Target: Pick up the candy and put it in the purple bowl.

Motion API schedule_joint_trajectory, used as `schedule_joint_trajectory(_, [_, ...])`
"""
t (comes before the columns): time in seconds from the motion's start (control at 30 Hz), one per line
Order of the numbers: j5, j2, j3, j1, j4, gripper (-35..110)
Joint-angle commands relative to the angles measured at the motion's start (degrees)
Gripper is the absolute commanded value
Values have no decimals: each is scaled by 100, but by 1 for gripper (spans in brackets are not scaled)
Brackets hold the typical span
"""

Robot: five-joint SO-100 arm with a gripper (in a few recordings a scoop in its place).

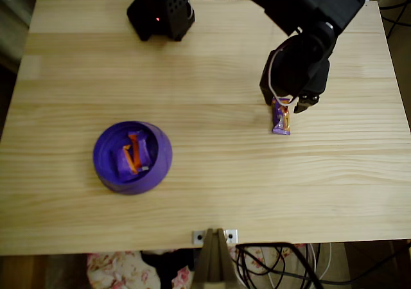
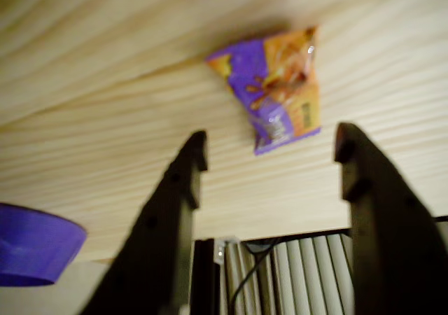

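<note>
We have the pincer [image 2: 269, 154] open, poised over the candy [image 2: 276, 87], which lies flat on the counter [image 1: 212, 77] well right of the purple bowl [image 1: 160, 167]. Looks light, crinkly, slippery; we'd pinch across its narrow middle.

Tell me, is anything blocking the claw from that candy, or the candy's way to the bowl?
Nothing visible does. The open gripper hangs right over the candy, and bare table lies between it and the purple bowl, which already holds other wrapped sweets.
</note>
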Motion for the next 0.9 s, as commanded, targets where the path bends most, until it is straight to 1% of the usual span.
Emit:
schedule_joint_trajectory(0.0, [-35,905,-79,-211,35,33])
schedule_joint_trajectory(0.37, [-439,835,79,-264,-272,37])
schedule_joint_trajectory(0.87, [-659,765,220,-193,-580,37])
